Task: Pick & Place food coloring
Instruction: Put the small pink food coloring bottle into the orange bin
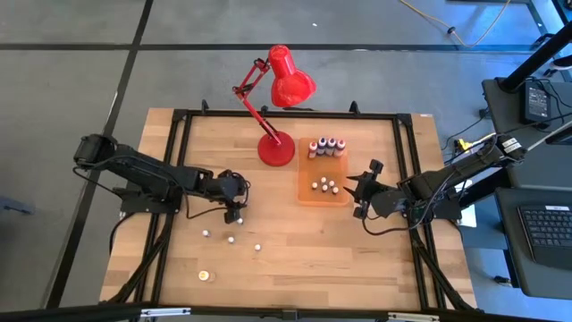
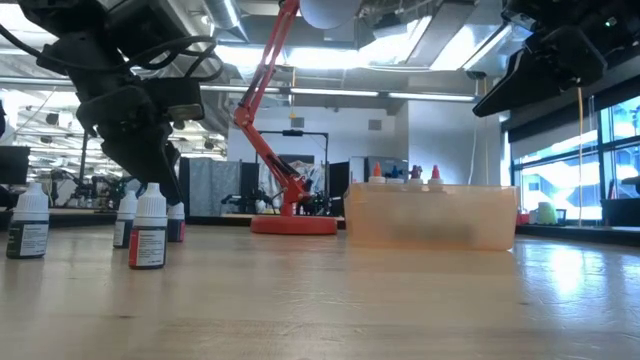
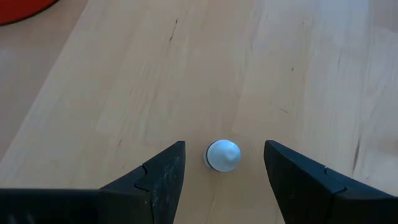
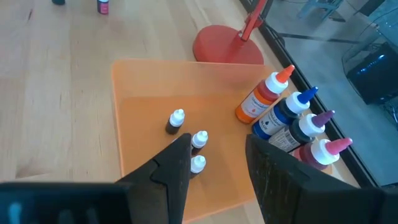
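- White-capped and tiny, the food coloring bottle (image 3: pixel 223 155) I'm after stands on the bare wood between my left end effector's (image 1: pixel 234 207) fingers (image 3: pixel 163 176), which are spread wide with nothing held; I see gaps on both sides of the cap.
- It sits about midway between the fingers, so I judge neither finger should touch first on closing and nudge the bottle over or skid it along the tabletop (image 1: pixel 295 255).
- From above I only see the cap, so I can't tell how low the fingers hang; closing too high might pinch just the cap and let it pop out.
- Three more loose bottles (image 1: pixel 230 240) stand near on the wood; a tipped bottle could roll into them.
- Farther off, the orange tray (image 1: pixel 308 199) already holds several small bottles (image 1: pixel 323 186) and a row of bigger coloured ones (image 1: pixel 327 147), so a careless drop there could topple them.
- My right end effector (image 1: pixel 360 192) hovers at the tray's edge, partly spread and empty; I reckon a carry toward the tray risks crowding it.
- Beside the tray, the red lamp (image 1: pixel 277 148) base narrows the approach.
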Action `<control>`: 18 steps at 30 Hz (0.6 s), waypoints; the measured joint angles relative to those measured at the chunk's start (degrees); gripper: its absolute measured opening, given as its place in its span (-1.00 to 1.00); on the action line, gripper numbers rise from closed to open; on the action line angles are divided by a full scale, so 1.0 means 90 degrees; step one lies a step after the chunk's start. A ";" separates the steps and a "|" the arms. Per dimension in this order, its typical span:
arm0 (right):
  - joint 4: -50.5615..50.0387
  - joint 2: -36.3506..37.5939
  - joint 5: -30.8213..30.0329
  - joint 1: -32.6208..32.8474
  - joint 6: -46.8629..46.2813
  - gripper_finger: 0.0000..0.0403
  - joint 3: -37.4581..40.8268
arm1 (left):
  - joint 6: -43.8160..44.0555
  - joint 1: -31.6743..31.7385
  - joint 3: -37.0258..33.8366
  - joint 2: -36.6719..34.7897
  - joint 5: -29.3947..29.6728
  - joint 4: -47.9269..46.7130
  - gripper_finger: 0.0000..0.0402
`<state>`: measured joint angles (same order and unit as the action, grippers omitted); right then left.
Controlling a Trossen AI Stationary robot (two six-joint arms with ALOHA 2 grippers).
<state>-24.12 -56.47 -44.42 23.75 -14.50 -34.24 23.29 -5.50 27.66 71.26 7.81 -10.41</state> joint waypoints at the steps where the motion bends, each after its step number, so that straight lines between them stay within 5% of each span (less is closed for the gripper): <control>1: 0.0002 0.0000 0.0002 0.0000 0.0000 -0.23 0.0000 | 0.0000 0.0000 0.0000 0.0000 -0.0002 0.0002 0.06; 18: -0.0007 0.0000 0.0002 0.0000 0.0002 -0.23 -0.0007 | -0.0459 -0.0002 0.0000 0.0000 0.0274 -0.0019 -0.12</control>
<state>-24.18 -56.47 -44.40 23.75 -14.48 -34.30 19.16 -5.52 27.66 71.26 10.28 -10.59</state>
